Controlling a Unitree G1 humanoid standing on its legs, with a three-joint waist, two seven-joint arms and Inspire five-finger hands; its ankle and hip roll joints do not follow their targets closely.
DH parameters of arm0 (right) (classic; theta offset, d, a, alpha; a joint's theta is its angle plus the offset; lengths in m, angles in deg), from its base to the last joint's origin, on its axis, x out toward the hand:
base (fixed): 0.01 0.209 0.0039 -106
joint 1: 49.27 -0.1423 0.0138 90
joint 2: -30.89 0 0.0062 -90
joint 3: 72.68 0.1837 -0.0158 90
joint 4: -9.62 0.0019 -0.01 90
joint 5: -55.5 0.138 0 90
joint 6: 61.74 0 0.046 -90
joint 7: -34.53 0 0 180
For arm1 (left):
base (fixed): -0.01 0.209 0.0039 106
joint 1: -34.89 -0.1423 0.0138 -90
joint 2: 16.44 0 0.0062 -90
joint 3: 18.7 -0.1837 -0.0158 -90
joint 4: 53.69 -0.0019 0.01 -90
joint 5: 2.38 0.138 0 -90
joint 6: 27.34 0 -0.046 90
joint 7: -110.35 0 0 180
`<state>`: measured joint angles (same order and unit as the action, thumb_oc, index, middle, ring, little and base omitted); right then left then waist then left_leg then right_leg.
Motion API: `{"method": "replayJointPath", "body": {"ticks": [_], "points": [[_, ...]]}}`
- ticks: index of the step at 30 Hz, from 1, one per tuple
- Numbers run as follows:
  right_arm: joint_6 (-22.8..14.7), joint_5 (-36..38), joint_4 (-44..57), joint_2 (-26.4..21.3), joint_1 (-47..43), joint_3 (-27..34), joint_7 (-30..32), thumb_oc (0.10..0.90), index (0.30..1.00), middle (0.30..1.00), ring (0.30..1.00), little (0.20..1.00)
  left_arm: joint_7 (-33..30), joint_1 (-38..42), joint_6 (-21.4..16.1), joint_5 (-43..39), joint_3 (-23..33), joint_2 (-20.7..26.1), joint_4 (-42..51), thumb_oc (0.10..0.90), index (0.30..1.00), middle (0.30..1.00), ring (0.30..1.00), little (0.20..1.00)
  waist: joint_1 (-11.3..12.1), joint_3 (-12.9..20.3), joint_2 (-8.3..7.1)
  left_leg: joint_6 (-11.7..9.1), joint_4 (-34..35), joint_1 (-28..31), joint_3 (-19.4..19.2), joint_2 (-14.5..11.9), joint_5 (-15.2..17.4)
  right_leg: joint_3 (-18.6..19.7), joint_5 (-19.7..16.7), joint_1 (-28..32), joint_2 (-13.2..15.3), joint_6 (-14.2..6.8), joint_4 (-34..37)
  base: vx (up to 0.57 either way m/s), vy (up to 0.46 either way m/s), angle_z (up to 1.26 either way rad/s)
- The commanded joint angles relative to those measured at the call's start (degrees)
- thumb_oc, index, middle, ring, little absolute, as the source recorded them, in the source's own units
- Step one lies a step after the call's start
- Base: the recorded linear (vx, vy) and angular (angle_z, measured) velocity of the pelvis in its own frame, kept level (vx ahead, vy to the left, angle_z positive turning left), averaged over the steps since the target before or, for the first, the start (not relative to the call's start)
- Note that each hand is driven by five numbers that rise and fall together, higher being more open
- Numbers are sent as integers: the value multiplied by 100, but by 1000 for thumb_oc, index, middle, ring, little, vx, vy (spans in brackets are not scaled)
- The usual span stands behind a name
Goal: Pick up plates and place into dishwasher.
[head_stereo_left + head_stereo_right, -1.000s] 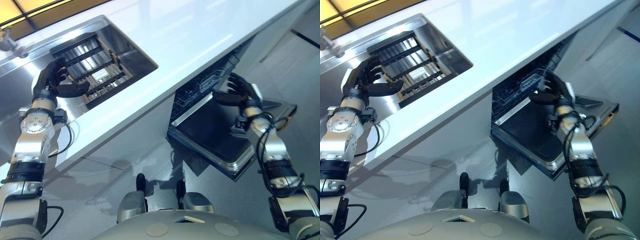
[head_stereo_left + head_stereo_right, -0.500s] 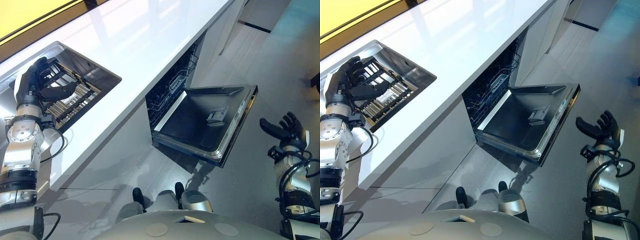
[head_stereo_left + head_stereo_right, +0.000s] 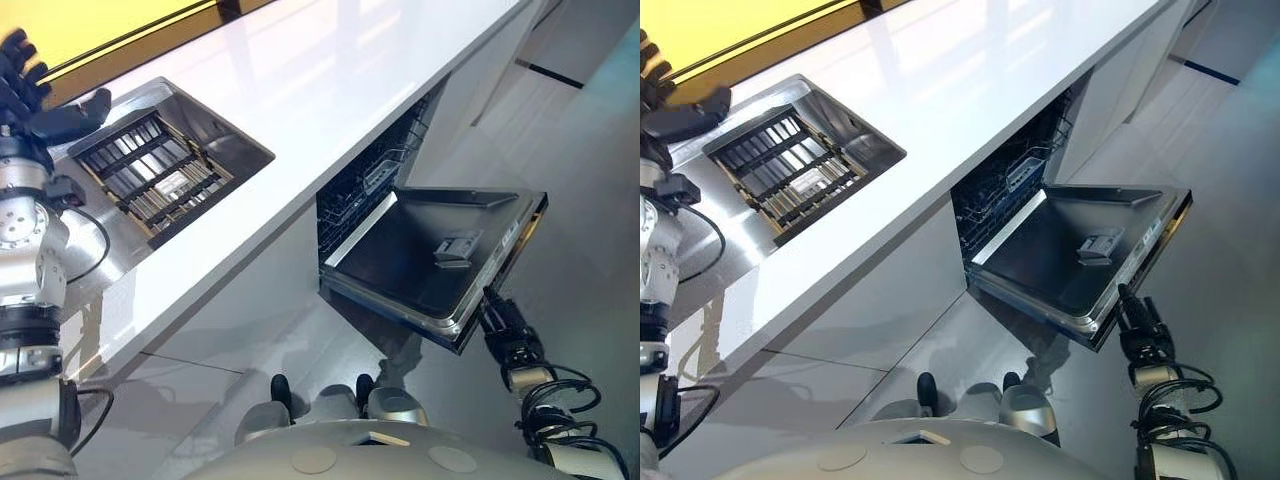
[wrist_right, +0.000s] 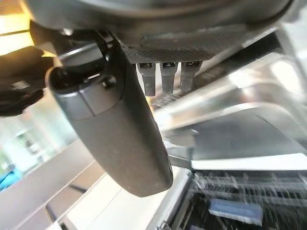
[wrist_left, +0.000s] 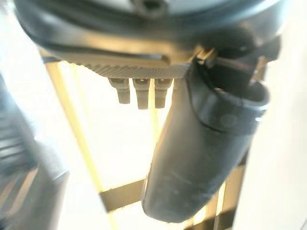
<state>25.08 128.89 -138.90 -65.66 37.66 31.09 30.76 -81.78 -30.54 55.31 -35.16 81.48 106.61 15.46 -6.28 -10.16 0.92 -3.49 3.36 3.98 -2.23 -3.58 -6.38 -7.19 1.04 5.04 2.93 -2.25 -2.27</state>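
Observation:
The dishwasher door (image 3: pixel 420 255) hangs open and level under the white counter (image 3: pixel 330 80), with the wire rack (image 3: pixel 365 185) inside behind it. A dark slatted rack (image 3: pixel 150 178) lies in the steel sink (image 3: pixel 235 140). My left hand (image 3: pixel 30 95) is raised beside the sink's far left edge, open with fingers spread and thumb (image 5: pixel 201 158) straight, holding nothing. Just below the door's front corner is my right hand (image 3: pixel 1140 322), open, its fingers pointing up at the door's edge and its thumb (image 4: pixel 115 129) straight.
The open door juts out over the grey floor (image 3: pixel 580 250) at my right. White cabinet fronts (image 3: pixel 250 290) run below the counter. A yellow wall strip (image 3: pixel 120 20) lies behind the sink.
The camera has shifted. My left hand has lifted off the sink rack to the upper left. My right hand has dropped from out at the right to under the door's front corner.

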Motion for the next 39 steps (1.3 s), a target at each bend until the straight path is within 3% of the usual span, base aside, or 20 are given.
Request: {"method": "replayJointPath", "body": {"ticks": [1,4,7,11,14,16,20,29,32,36,37,39], "points": [[-243,515,49,-549,-542,168,97,800,900,900,900,900,-546,1186,-947,-286,-14,571,-43,800,900,900,900,900,61,273,457,167,-1079,-437,10,425,1096,-162,1067,-800,-220,-125,-1776,-15,1,24],[-147,696,5,-616,-745,133,138,800,900,900,900,900,-752,1541,-908,-238,-173,592,24,800,900,900,900,900,94,115,528,139,-1300,-650,94,477,1128,-163,1178,-953,-186,-35,-2037,-62,38,16],[-191,958,10,-638,-1126,-17,128,800,900,900,900,900,-1050,1906,-883,-189,-357,636,177,800,900,900,900,900,141,-268,593,138,-1807,-1120,159,566,1212,-145,1292,-1333,-110,121,-2542,-253,86,19],[-388,1203,35,-555,-1500,-179,259,800,900,900,900,900,-1281,2239,-1006,-203,-537,656,210,800,900,900,900,900,197,-630,552,200,-2586,-1789,201,654,1433,-184,1469,-1887,-4,297,-3276,-208,39,18],[-489,1561,177,-405,-1695,-348,62,800,900,900,900,900,-1372,2546,-896,-114,-747,615,297,800,900,900,900,900,228,-862,475,263,-3119,-2219,253,728,1624,-198,1567,-2250,62,410,-3726,-126,13,3],[-426,1749,333,-312,-1767,-479,-174,800,900,900,900,900,-1447,2666,-818,-103,-874,575,367,800,900,900,900,900,230,-959,443,298,-3318,-2372,268,753,1702,-213,1595,-2390,97,453,-3880,-83,31,8],[-666,1664,759,-129,-1794,-769,-221,800,900,900,900,900,-1521,2788,-678,-43,-1016,534,515,800,900,900,900,900,229,-1069,356,344,-3533,-2506,264,781,1789,-196,1583,-2537,137,452,-3997,-42,19,35],[-1290,-40,1617,28,-1491,-1361,227,800,900,900,900,900,-1580,2587,-602,-96,-981,611,583,800,900,900,900,900,148,-1047,151,401,-3337,-2314,62,651,1767,-114,1315,-2386,114,331,-3507,15,35,-6],[-1556,-1113,1971,-87,-1265,-1499,476,800,900,900,900,900,-1488,2320,-562,-118,-811,646,580,800,900,900,900,900,116,-985,77,419,-3178,-2066,-39,604,1789,-53,1254,-2139,94,246,-3218,124,26,-13],[-2470,-3820,2791,-381,-1029,-1551,2388,800,900,900,900,900,-1424,1833,-653,-145,-486,684,562,800,900,900,900,900,12,-927,36,458,-2901,-1834,-191,584,1714,91,1110,-1993,32,120,-2918,63,50,-27],[-2690,-4307,3067,-420,-942,-1470,2942,800,900,900,900,900,-1426,1622,-724,-141,-350,675,558,800,900,900,900,900,-42,-905,38,472,-2791,-1779,-257,575,1651,141,1018,-1980,5,81,-2806,15,87,-23],[-2879,-4563,3316,-337,-809,-1288,3218,800,900,900,900,900,-1413,1321,-846,-150,-155,617,519,800,900,900,900,900,-112,-870,65,488,-2644,-1688,-320,576,1611,200,959,-1952,-25,24,-2693,32,97,-35]]}}
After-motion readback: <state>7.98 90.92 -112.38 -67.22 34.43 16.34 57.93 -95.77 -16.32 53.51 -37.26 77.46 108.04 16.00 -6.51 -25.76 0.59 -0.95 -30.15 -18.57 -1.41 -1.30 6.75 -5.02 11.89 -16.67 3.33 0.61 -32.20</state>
